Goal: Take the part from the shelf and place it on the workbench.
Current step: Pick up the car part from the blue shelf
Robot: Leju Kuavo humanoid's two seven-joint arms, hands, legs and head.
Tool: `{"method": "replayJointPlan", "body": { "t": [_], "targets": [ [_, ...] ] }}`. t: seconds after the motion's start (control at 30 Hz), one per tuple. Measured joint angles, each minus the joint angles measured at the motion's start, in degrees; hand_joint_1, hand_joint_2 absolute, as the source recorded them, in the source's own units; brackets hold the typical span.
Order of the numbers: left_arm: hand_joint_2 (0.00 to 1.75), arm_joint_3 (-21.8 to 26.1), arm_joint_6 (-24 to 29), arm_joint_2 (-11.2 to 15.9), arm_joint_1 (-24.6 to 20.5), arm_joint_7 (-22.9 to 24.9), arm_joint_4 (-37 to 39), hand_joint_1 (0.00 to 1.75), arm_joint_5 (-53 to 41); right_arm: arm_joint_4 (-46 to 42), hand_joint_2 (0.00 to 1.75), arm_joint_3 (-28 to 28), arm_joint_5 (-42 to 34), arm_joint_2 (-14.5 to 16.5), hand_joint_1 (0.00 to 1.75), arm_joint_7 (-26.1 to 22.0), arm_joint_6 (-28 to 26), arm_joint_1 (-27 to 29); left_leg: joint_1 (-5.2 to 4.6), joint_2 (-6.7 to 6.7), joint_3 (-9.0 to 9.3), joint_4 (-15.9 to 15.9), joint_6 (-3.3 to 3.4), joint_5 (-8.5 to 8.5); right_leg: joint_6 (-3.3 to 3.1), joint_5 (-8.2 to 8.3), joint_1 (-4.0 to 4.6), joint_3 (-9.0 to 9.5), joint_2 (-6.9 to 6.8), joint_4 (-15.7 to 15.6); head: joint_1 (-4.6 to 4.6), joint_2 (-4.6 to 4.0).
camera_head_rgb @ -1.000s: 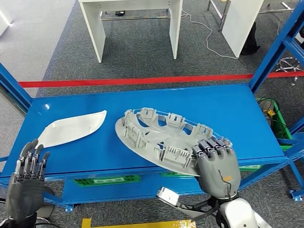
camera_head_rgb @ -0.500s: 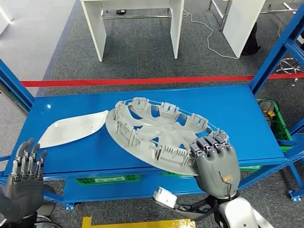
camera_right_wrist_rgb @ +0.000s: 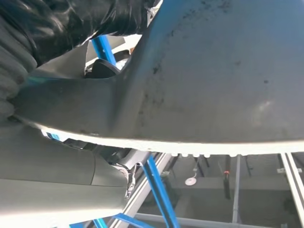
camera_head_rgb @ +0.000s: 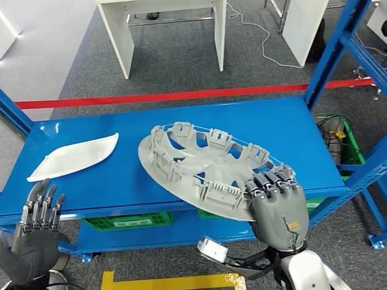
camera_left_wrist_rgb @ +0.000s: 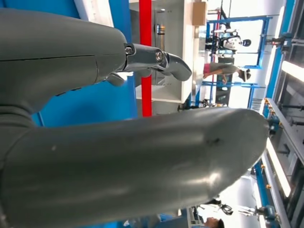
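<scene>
A round grey wheel-cover part (camera_head_rgb: 205, 169) with ribbed clips hangs tilted above the blue shelf (camera_head_rgb: 136, 181), its far edge low over the shelf top. My right hand (camera_head_rgb: 276, 205) grips its near right rim, fingers curled over the edge. In the right wrist view the part's smooth grey underside (camera_right_wrist_rgb: 222, 66) spans the picture above my fingers (camera_right_wrist_rgb: 53, 175). My left hand (camera_head_rgb: 34, 232) is held up in front of the shelf's left front edge, fingers apart and holding nothing. In the left wrist view my left hand's thumb (camera_left_wrist_rgb: 143, 166) is seen close up.
A flat white part (camera_head_rgb: 75, 156) lies on the shelf's left side. Blue shelf uprights (camera_head_rgb: 337, 45) rise at the right. Green crates (camera_head_rgb: 127, 220) sit on the lower level. Beyond a red floor line (camera_head_rgb: 159, 96) stands a white table (camera_head_rgb: 118, 36).
The grey part has come off the shelf surface and tilted up in my right hand, shifting slightly left. The camera has shifted a little. My left hand stays low at the left.
</scene>
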Motion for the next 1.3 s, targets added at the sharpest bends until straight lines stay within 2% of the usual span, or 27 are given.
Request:
{"method": "replayJointPlan", "body": {
  "t": [0.07, 0.1, 0.13, 0.2, 0.23, 0.27, 0.37, 0.4, 0.43, 0.53, 0.57, 0.6, 0.63, 0.67, 0.7, 0.77, 0.8, 0.87, 0.9, 0.93, 1.03, 1.07, 1.1, 1.13, 1.2, 1.27, 1.3],
  "targets": [
    [0.0, 0.02, -0.19, -0.02, 0.06, -0.23, 0.0, 0.0, -0.08, 0.01, 1.75, -0.06, -0.13, 0.0, 1.75, -0.2, -0.03, 0.05, -0.18, 0.0, -0.85, 5.04, 0.41, -2.96, -0.39, 0.79, 0.52, -1.08, -0.22, -0.01, -0.06, 0.0],
    [0.0, 0.03, -0.35, -0.04, 0.1, -0.31, 0.0, 0.0, -0.11, 0.01, 1.75, -0.08, -0.24, 0.0, 1.75, -0.32, -0.05, 0.07, -0.35, 0.0, 0.04, 4.81, 0.83, -2.92, -0.48, 1.22, 0.81, -1.61, -0.27, -0.01, -0.07, 0.0],
    [0.0, 0.06, -0.52, -0.09, 0.12, -0.37, 0.0, 0.0, -0.15, -0.02, 1.75, -0.09, -0.35, 0.0, 1.75, -0.41, -0.08, 0.08, -0.64, 0.0, 2.06, 2.21, 1.42, -1.87, -0.5, 1.66, 1.06, -2.08, -0.29, -0.02, -0.07, 0.0],
    [0.0, 0.14, -0.87, -0.25, 0.12, -0.43, -0.04, 0.0, -0.23, -0.22, 1.75, -0.12, -0.52, 0.0, 1.75, -0.57, -0.14, 0.11, -1.47, 0.11, 7.49, -6.11, 3.02, 0.64, -0.41, 2.56, 1.34, -2.68, -0.32, -0.14, 0.0, 0.01],
    [0.0, 0.19, -1.05, -0.35, 0.12, -0.48, -0.08, 0.0, -0.29, -0.34, 1.75, -0.14, -0.55, -0.01, 1.75, -0.62, -0.17, 0.12, -1.9, 0.24, 9.36, -9.39, 3.67, 1.56, -0.19, 3.04, 1.29, -2.79, -0.37, -0.31, -0.01, 0.01],
    [0.0, 0.24, -1.21, -0.45, 0.13, -0.54, -0.13, 0.0, -0.34, -0.44, 1.75, -0.15, -0.57, -0.01, 1.75, -0.66, -0.21, 0.14, -2.3, 0.34, 10.25, -11.24, 4.1, 2.09, 0.13, 3.54, 1.11, -2.82, -0.46, -0.54, -0.1, 0.01],
    [0.0, 0.42, -1.71, -0.83, 0.42, -0.69, -0.19, 0.0, -0.56, -0.59, 1.75, -0.21, -0.61, -0.05, 1.75, -0.83, -0.55, 0.24, -2.77, 0.46, 9.64, -12.56, 4.23, 4.07, 1.22, 5.12, 0.71, -2.74, -0.66, -1.73, -0.38, 0.0],
    [0.0, 0.49, -1.88, -1.03, 0.54, -0.7, -0.19, 0.0, -0.64, -0.64, 1.75, -0.26, -0.62, -0.1, 1.75, -0.92, -0.73, 0.39, -2.64, 0.53, 9.26, -13.1, 4.26, 4.99, 1.44, 4.48, 0.75, -2.97, -0.6, -1.68, -0.34, 0.0],
    [0.0, 0.56, -2.03, -1.22, 0.66, -0.75, -0.18, 0.0, -0.7, -0.67, 1.75, -0.33, -0.64, -0.19, 1.75, -1.02, -0.97, 0.59, -2.46, 0.61, 8.72, -13.62, 4.33, 5.95, 1.62, 2.7, 0.83, -3.4, -0.48, -0.7, -0.3, 0.0],
    [0.0, 0.82, -2.43, -1.73, 1.02, -1.08, -0.14, 0.0, -1.02, -0.58, 1.75, -0.51, -0.9, -0.56, 1.75, -1.4, -1.84, 1.23, -2.35, 0.77, 6.3, -13.72, 4.53, 8.13, 2.05, -5.46, 0.94, -5.17, -0.28, 8.27, -0.06, 0.0],
    [0.0, 0.93, -2.5, -1.85, 1.14, -1.18, -0.11, 0.0, -1.1, -0.52, 1.75, -0.56, -0.99, -0.67, 1.75, -1.5, -1.97, 1.41, -2.39, 0.8, 5.32, -13.54, 4.52, 8.78, 2.18, -6.35, 0.96, -5.26, -0.27, 11.24, -0.01, 0.0],
    [0.0, 1.04, -2.56, -1.95, 1.21, -1.26, -0.1, 0.0, -1.14, -0.46, 1.75, -0.6, -1.05, -0.76, 1.75, -1.56, -2.03, 1.6, -2.41, 0.82, 4.31, -13.33, 4.49, 9.41, 2.27, -5.87, 0.97, -4.69, -0.28, 12.82, 0.0, 0.0],
    [0.0, 1.15, -2.58, -2.02, 1.24, -1.3, -0.08, 0.0, -1.16, -0.4, 1.75, -0.61, -1.07, -0.83, 1.75, -1.58, -2.05, 1.75, -2.41, 0.82, 3.33, -13.07, 4.4, 9.97, 2.31, -4.42, 0.98, -3.16, -0.28, 12.44, 0.0, 0.0],
    [0.0, 1.26, -2.6, -2.09, 1.27, -1.33, -0.07, 0.0, -1.17, -0.36, 1.75, -0.63, -1.07, -0.91, 1.75, -1.6, -2.05, 1.85, -2.4, 0.82, 2.48, -12.72, 4.26, 10.45, 2.29, -2.92, 0.98, -0.54, -0.29, 9.88, 0.01, 0.0],
    [0.0, 1.36, -2.61, -2.17, 1.31, -1.35, -0.07, 0.0, -1.17, -0.33, 1.75, -0.67, -1.07, -0.98, 1.75, -1.61, -2.05, 1.88, -2.43, 0.8, 1.75, -12.32, 4.05, 10.83, 2.22, -2.62, 1.0, 2.62, -0.3, 5.96, 0.01, 0.01],
    [0.0, 1.49, -2.64, -2.29, 1.36, -1.38, -0.07, 0.0, -1.17, -0.31, 1.75, -0.74, -1.07, -1.08, 1.75, -1.62, -2.09, 1.94, -2.54, 0.77, 0.79, -11.44, 3.51, 11.46, 1.86, -3.99, 1.15, 7.95, -0.21, -1.56, -0.02, 0.01],
    [0.0, 1.53, -2.65, -2.32, 1.37, -1.39, -0.07, 0.0, -1.17, -0.31, 1.75, -0.76, -1.07, -1.08, 1.75, -1.62, -2.11, 1.97, -2.57, 0.77, 0.55, -11.21, 3.23, 11.81, 1.61, -4.92, 1.29, 8.92, -0.16, -3.33, -0.02, 0.01],
    [0.0, 1.57, -2.67, -2.35, 1.35, -1.32, -0.07, 0.0, -1.17, -0.32, 1.75, -0.76, -1.06, -1.09, 1.75, -1.6, -2.08, 1.96, -2.48, 0.72, 0.24, -11.03, 2.65, 12.44, 0.88, -4.61, 1.34, 8.4, -0.23, -3.82, 0.04, 0.01],
    [0.0, 1.58, -2.64, -2.36, 1.32, -1.19, -0.07, 0.0, -1.15, -0.39, 1.75, -0.74, -1.04, -1.09, 1.75, -1.55, -1.97, 1.88, -2.41, 0.65, -0.1, -10.67, 2.31, 11.82, 0.4, -4.13, 1.25, 7.81, -0.34, -3.85, 0.02, 0.01],
    [0.0, 1.58, -2.6, -2.36, 1.27, -1.01, -0.07, 0.0, -1.13, -0.55, 1.75, -0.73, -1.01, -1.08, 1.75, -1.42, -1.84, 1.8, -2.3, 0.58, -0.58, -9.52, 1.92, 10.13, -0.06, -3.54, 1.12, 7.17, -0.49, -3.92, -0.07, 0.01],
    [0.0, 1.58, -2.27, -2.36, 1.17, -0.43, -0.07, 0.0, -1.08, -1.23, 1.75, -0.69, -0.85, -1.05, 1.75, -0.99, -1.51, 1.74, -1.76, 0.51, -2.46, -0.75, 0.86, 1.87, -0.61, -1.52, 1.01, 5.17, -0.74, -3.88, -0.33, 0.0],
    [0.0, 1.58, -2.18, -2.36, 1.16, -0.36, -0.07, 0.0, -1.09, -1.36, 1.75, -0.68, -0.81, -1.05, 1.75, -0.93, -1.51, 1.77, -1.59, 0.51, -2.65, 2.31, 0.67, 0.57, -0.55, -0.83, 1.02, 4.39, -0.76, -3.8, -0.32, 0.0],
    [0.0, 1.58, -2.12, -2.36, 1.16, -0.35, -0.07, 0.0, -1.1, -1.41, 1.75, -0.68, -0.79, -1.05, 1.75, -0.89, -1.52, 1.83, -1.46, 0.51, -2.18, 3.99, 0.55, 0.6, -0.48, -0.19, 1.02, 3.51, -0.78, -3.71, -0.32, 0.0],
    [0.0, 1.57, -2.11, -2.36, 1.16, -0.39, -0.07, 0.0, -1.11, -1.46, 1.75, -0.68, -0.8, -1.05, 1.75, -0.86, -1.58, 1.92, -1.35, 0.51, -0.83, 3.66, 0.52, 1.74, -0.37, 0.41, 1.01, 2.67, -0.8, -3.64, -0.32, 0.0],
    [0.0, 1.52, -2.07, -2.36, 1.15, -0.44, -0.08, 0.0, -1.16, -1.67, 1.75, -0.68, -0.84, -1.05, 1.75, -0.84, -1.64, 2.14, -1.23, 0.48, 4.37, -2.81, 0.7, 4.59, -0.03, 1.48, 0.99, 1.38, -0.79, -3.58, -0.32, 0.0],
    [0.0, 1.44, -1.94, -2.36, 1.14, -0.44, -0.13, 0.0, -1.28, -2.08, 1.75, -0.69, -0.84, -1.05, 1.75, -0.88, -1.69, 2.37, -1.4, 0.4, 9.66, -11.04, 1.22, 4.66, 0.59, 2.47, 1.05, 0.76, -0.71, -3.65, -0.29, 0.0],
    [0.0, 1.4, -1.88, -2.35, 1.15, -0.46, -0.15, 0.0, -1.35, -2.28, 1.75, -0.7, -0.82, -1.06, 1.75, -0.91, -1.73, 2.48, -1.57, 0.35, 10.94, -13.41, 1.54, 4.14, 0.99, 2.95, 1.03, 0.65, -0.69, -3.75, -0.31, 0.0]
  ]
}}
